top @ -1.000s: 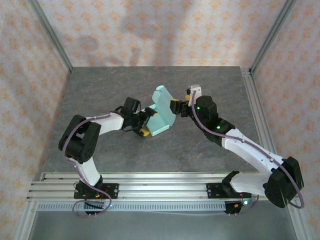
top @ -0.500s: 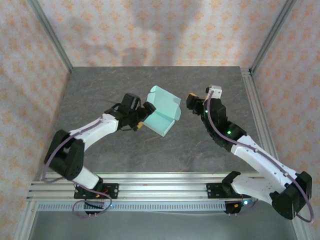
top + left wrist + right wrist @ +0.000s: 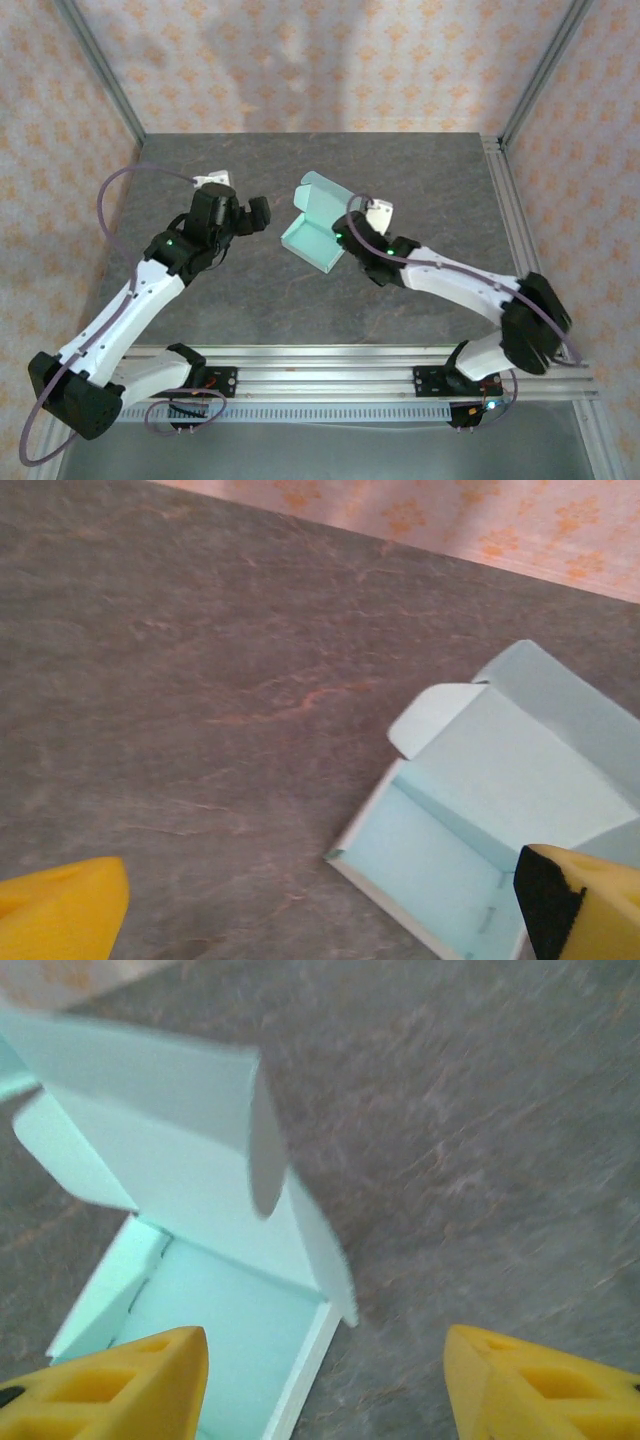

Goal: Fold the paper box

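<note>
Top view, box: the pale mint thin-card paper box (image 3: pixel 312 240) lies on the dark grey stone-patterned surface (image 3: pixel 420 170) as an open tray. Its lid (image 3: pixel 325 195) is raised on the far side, and the box sits between the two grippers.
Top view, left gripper: the left gripper (image 3: pixel 260 213) hovers apart from the box, which lies beyond its tip toward the right arm. It touches nothing.
Top view, right gripper: the right gripper (image 3: pixel 345 232) is just beside the box's nearest edge. Whether they touch cannot be told from here.
Left wrist view: the yellow fingers (image 3: pixel 62 908) are spread wide with nothing gripped. The box (image 3: pixel 480 810) lies ahead, nearer the finger at the view's right edge, with a rounded tab free on the lid.
Right wrist view: the fingers (image 3: pixel 120 1380) stand wide apart and empty. The tray lies ahead of the finger at the view's left edge, with the lid and its curved tab upright beyond. The picture is somewhat blurred.
Risk: nothing pins the box, so a push on the lid would likely slide the tray instead of closing it. A finger landing on the thin wall could crease it. The loose tab could catch outside the tray.
Writing: none readable.
</note>
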`<state>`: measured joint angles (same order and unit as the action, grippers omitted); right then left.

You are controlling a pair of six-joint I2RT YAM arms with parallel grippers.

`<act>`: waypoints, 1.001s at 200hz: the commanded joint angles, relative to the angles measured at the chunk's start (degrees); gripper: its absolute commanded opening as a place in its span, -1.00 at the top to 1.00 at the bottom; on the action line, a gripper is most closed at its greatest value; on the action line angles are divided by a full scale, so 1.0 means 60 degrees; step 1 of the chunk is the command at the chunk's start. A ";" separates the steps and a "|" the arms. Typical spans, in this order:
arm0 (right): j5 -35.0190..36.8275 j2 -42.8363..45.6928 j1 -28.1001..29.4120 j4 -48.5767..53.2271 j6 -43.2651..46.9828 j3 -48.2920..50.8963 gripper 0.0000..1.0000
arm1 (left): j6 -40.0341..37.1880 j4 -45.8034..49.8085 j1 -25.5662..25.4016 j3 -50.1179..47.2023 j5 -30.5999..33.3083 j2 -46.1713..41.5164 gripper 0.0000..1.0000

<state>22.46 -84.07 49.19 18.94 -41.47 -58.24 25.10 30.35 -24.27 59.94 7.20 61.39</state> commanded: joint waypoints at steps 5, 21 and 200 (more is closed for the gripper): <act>0.0277 -0.1213 0.0252 0.0592 -0.1404 -0.0991 -0.25 | -0.0650 0.0641 -0.0041 -0.0242 0.0798 -0.0178 -1.00; 0.0228 -0.1964 0.0269 0.0655 -0.1604 -0.1384 -0.20 | -0.0487 0.0675 -0.0041 -0.0351 0.0775 -0.0217 -1.00; 0.0172 -0.4580 0.0195 0.1242 -0.2357 -0.2663 0.51 | -0.0273 0.0831 -0.0021 -0.0642 0.1672 -0.0534 -1.00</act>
<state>22.74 -109.93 50.61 24.03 -56.58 -73.19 23.51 33.74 -24.27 56.82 15.09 58.52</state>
